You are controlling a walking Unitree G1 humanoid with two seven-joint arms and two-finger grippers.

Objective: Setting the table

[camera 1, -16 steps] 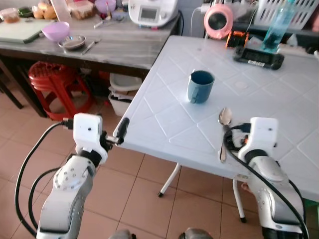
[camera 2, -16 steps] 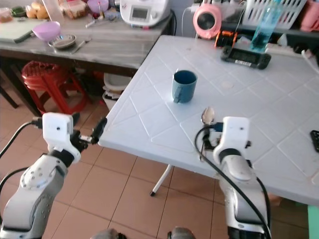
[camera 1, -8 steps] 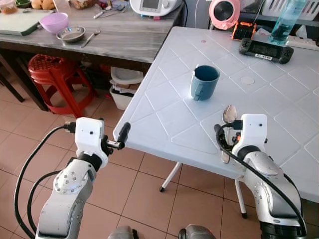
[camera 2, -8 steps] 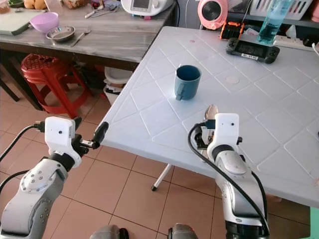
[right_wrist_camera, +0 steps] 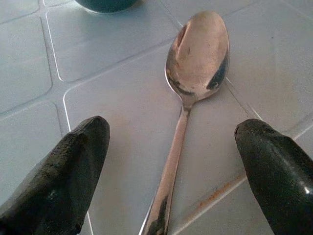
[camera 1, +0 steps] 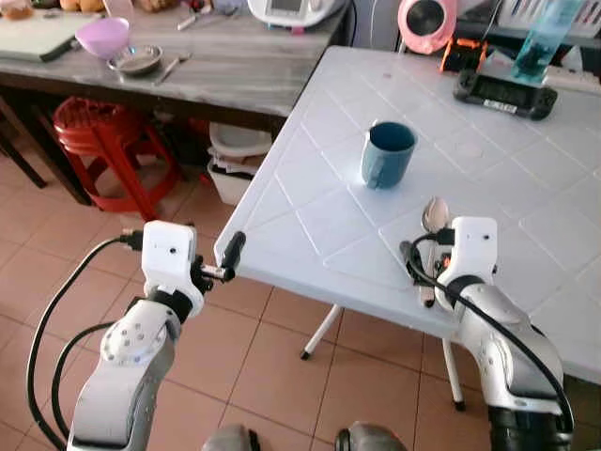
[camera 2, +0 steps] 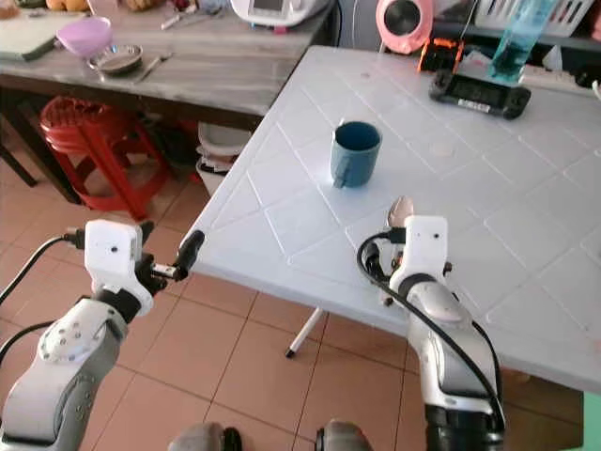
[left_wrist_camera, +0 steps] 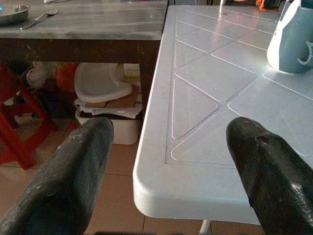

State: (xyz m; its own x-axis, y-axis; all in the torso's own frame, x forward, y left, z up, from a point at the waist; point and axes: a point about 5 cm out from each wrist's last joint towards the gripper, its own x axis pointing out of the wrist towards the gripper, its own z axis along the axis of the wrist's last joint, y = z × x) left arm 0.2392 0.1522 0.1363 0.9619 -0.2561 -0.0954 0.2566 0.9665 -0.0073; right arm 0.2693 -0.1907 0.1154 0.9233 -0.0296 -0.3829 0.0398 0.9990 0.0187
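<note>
A silver spoon [camera 1: 432, 218] lies on the white table [camera 1: 315, 178] near its front edge, bowl pointing toward a blue mug [camera 1: 388, 153] that stands upright farther in. My right gripper [camera 1: 422, 273] hovers open low over the spoon's handle; in the right wrist view the spoon [right_wrist_camera: 194, 68] runs between the two spread fingers [right_wrist_camera: 68, 171] without touching them. My left gripper [camera 1: 230, 255] is open at the table's near left corner; in the left wrist view that corner sits between its fingers [left_wrist_camera: 73, 171], and the mug [left_wrist_camera: 293, 39] shows beyond.
A grey counter [camera 1: 225, 75] at the back left carries a purple bowl [camera 1: 103, 36] and a metal dish [camera 1: 137, 61]. A red stool [camera 1: 99, 132] and a white bin [camera 1: 235, 155] stand beneath it. A black handheld console [camera 1: 507, 91] and a blue bottle [camera 1: 540, 38] sit at the table's far side.
The head view has shifted a little. My right gripper stays open over the spoon's handle, and the left arm holds its place at the table corner.
</note>
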